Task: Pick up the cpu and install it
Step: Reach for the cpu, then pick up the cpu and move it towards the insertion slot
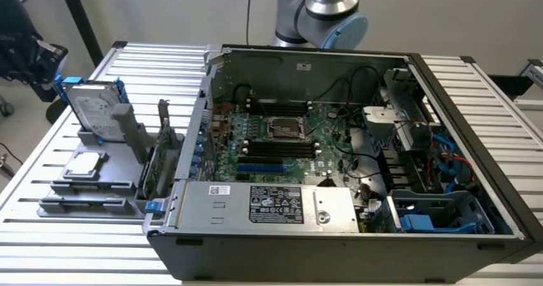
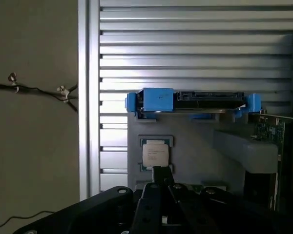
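My gripper (image 2: 159,171) is clenched and holds nothing. It hangs above the cpu (image 2: 155,155), which lies flat on the grey holder (image 2: 195,146) (near the blue-framed hard drive (image 2: 205,100)).

The cpu (image 1: 83,164) has a silver-grey top and green rim. The hard drive (image 1: 91,108) is silver in a blue frame. The counter (image 1: 51,248) is silver, striped with ribbed slats. The motherboard (image 1: 327,124) is green, the computer case (image 1: 339,260) dark grey.
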